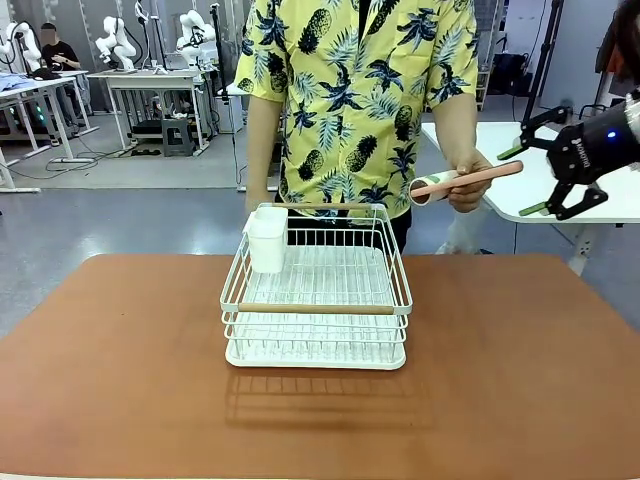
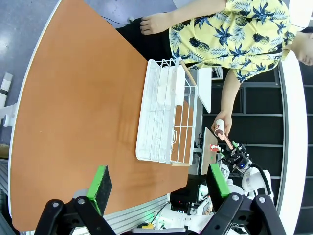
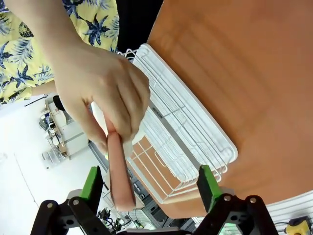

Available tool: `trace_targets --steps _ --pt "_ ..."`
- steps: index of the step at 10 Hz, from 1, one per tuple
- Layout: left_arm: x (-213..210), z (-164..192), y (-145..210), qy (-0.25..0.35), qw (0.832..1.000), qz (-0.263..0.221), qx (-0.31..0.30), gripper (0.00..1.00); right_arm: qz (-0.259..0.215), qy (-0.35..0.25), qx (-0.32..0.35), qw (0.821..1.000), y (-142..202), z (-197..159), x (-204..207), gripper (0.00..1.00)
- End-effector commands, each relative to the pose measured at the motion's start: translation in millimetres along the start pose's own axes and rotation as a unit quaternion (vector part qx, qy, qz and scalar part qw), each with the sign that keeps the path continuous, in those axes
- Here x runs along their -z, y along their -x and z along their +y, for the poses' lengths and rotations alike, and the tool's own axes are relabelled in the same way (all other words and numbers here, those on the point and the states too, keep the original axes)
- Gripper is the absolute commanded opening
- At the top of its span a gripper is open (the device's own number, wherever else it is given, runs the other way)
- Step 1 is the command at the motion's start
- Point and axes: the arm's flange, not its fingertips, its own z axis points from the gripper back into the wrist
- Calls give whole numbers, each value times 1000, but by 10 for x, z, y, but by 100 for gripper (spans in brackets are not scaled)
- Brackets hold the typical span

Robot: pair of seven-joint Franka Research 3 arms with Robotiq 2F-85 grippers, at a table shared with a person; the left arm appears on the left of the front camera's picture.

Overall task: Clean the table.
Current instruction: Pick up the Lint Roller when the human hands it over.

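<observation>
- While a person's hand (image 1: 468,192) holds out a lint roller (image 1: 465,181) at upper right of the front view, the right gripper (image 1: 522,181) hangs just beside the handle tip, jaws spread wide, grasping nothing.
- Roller: smooth, round pinkish-tan handle; white cylindrical head w/ print at the hand end.
- Rt wrist view: the handle's rounded end sits between the green pads, nearer the frame-left pad, not pinched.
- Left gripper (image 2: 159,180), bottom of the left wrist view: also released, flat green pads well apart, above the table edge.
- The table (image 1: 120,380): rectangular, smooth matte terracotta top, across the lower half of the front view.
- Table centre: boxy white wire dish rack (image 1: 404,290), thin grid base, round wooden bar (image 1: 318,309) across the near rim.
- White plastic cup (image 1: 267,240), rounded corners, sits in the rack's upper-left corner.
</observation>
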Motion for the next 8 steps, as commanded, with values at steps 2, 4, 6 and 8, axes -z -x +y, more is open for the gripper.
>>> trace_targets --steps 2,4,6,8 --pt "-34 -4 6 10 1000 -1 -2 100 -25 -27 -17 999 60 54 262 100" --pt "-34 -4 6 10 1000 -1 -2 100 -33 -31 -14 999 33 77 332 100" --pt "-34 -4 6 10 1000 -1 -2 100 -27 -37 -16 999 -8 71 350 94" --pt "-34 -4 6 10 1000 -1 -2 100 -23 -41 -18 999 -50 62 345 75"
